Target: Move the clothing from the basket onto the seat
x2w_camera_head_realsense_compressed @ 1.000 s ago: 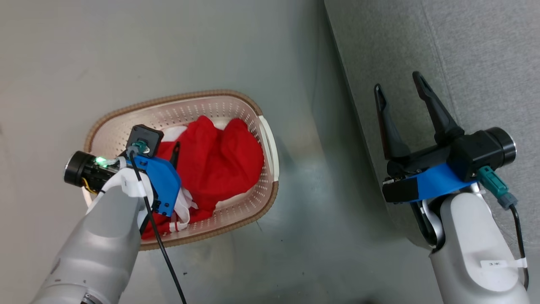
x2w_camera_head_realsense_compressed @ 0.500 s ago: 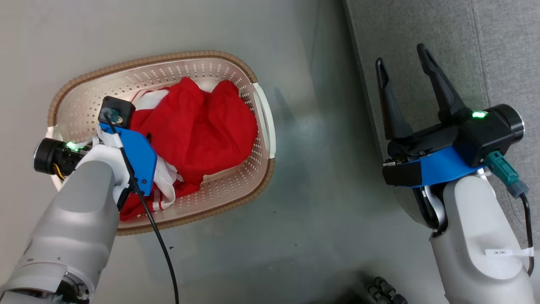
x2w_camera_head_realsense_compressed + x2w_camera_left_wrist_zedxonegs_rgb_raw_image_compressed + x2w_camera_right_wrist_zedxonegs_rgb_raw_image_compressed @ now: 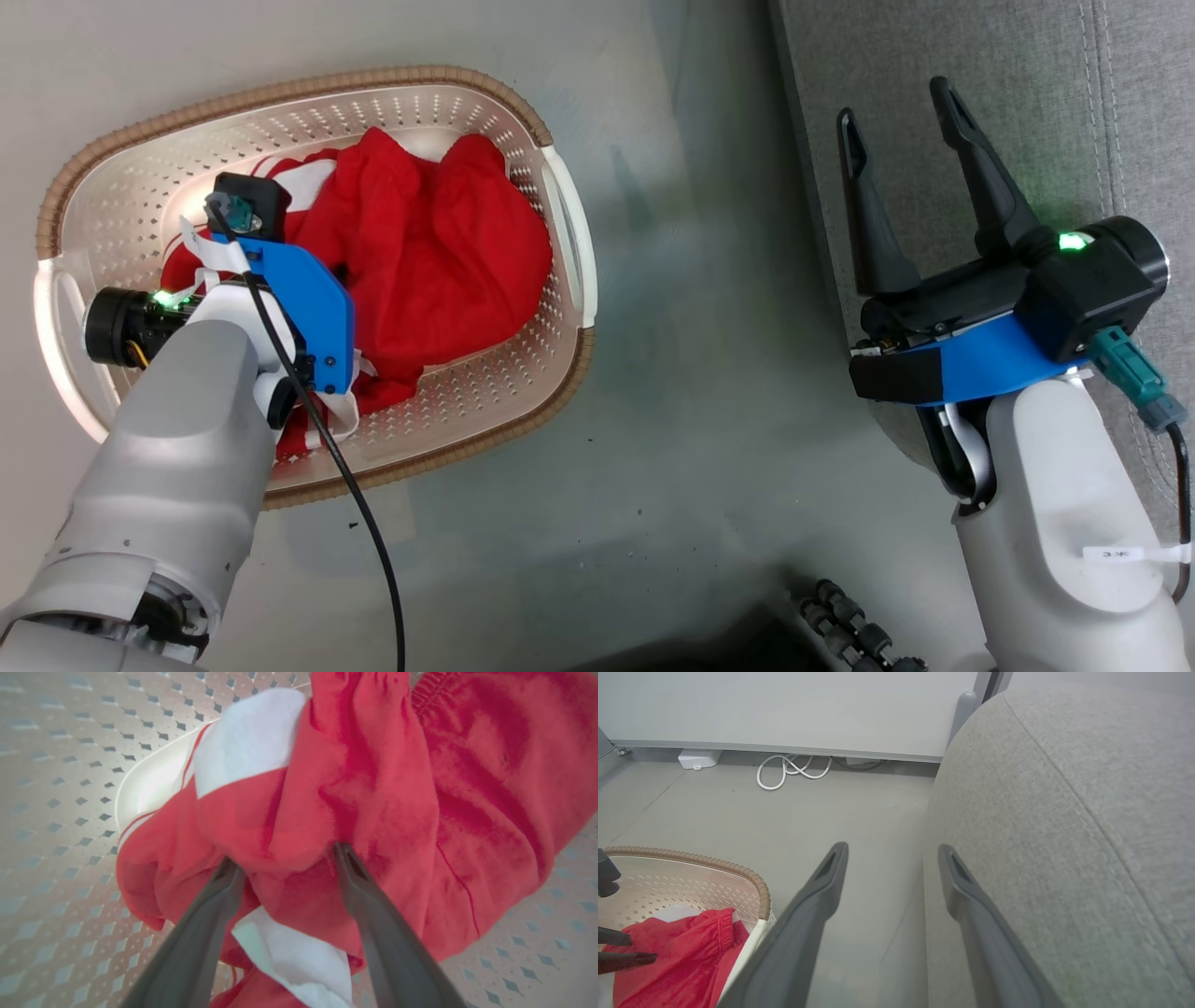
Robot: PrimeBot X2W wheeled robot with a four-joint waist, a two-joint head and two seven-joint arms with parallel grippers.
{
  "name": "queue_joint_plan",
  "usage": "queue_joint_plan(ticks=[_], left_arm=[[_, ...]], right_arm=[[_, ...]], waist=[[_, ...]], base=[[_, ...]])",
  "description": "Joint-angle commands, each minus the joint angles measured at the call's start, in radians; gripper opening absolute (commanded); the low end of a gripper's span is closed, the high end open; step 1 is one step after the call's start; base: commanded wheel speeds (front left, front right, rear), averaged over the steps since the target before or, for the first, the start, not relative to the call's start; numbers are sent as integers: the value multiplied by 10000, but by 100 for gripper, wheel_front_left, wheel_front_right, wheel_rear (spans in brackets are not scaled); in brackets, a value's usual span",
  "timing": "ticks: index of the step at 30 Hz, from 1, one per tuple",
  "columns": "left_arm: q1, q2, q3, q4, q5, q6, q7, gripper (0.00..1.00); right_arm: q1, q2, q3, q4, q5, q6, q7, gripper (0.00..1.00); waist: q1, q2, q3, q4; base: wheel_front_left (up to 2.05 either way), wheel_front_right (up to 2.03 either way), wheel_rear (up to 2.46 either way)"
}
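Observation:
The basket point(image 3: 280, 86) stands on the floor at the left, with its rim point(image 3: 691, 859) also in the right wrist view. The red clothing point(image 3: 439, 243) with white trim lies heaped inside it. My left arm's blue wrist mount point(image 3: 308, 299) hangs over the heap and hides the fingers from the head. In the left wrist view my left gripper point(image 3: 286, 856) is open, both tips pressed into the clothing point(image 3: 383, 788) with a fold bulging between them. My right gripper point(image 3: 892, 103) is open and holds nothing, above the edge of the grey seat point(image 3: 1027, 93). Its tips point(image 3: 893, 847) straddle that edge of the seat point(image 3: 1064, 812).
Bare grey floor point(image 3: 709, 373) separates basket and seat. A coiled white cable point(image 3: 791, 770) and a small white box point(image 3: 698, 758) lie by the far wall. A dark ribbed part point(image 3: 850, 625) shows at the head view's bottom edge.
The head camera has shifted, so the basket sits higher and further left in the picture. My left gripper has sunk lower into the heap; its finger is now hidden. The right gripper stays open.

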Motion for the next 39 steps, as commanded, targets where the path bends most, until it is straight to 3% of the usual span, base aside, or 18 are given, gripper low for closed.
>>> queue_joint_plan(ticks=[1,11,12,13,14,26,39], left_arm=[[-192,16,-59,-31,-61,-17,1,100],[-378,-69,-508,-63,-317,-17,4,100],[-379,-62,-580,-58,-319,-17,42,95],[-390,-36,-659,-56,-306,-17,41,40],[-400,-18,-713,-52,-324,-17,19,0],[-267,-171,-1141,-218,-761,-18,-513,0],[607,-468,-2305,-1316,-1805,-18,-1855,0]], right_arm=[[-181,-33,0,-59,58,4,-39,100],[-197,-33,-1,-47,172,3,-39,100],[-197,-34,-8,-38,172,4,-39,100],[-203,-34,-15,-34,173,3,-37,100],[-209,-34,-23,-33,171,4,-37,100],[-225,-36,-113,104,18,4,-37,100],[190,-34,-325,361,-296,4,-39,100]], waist=[[-1,0,74,-25],[-1,0,358,-125],[-1,0,373,-129],[-1,0,386,-132],[-1,0,397,-133],[-1,0,162,54],[-1,0,-1153,613]], base=[[0,0,0],[0,0,0],[0,0,0],[0,0,0],[0,0,0],[0,0,0],[0,0,0]])
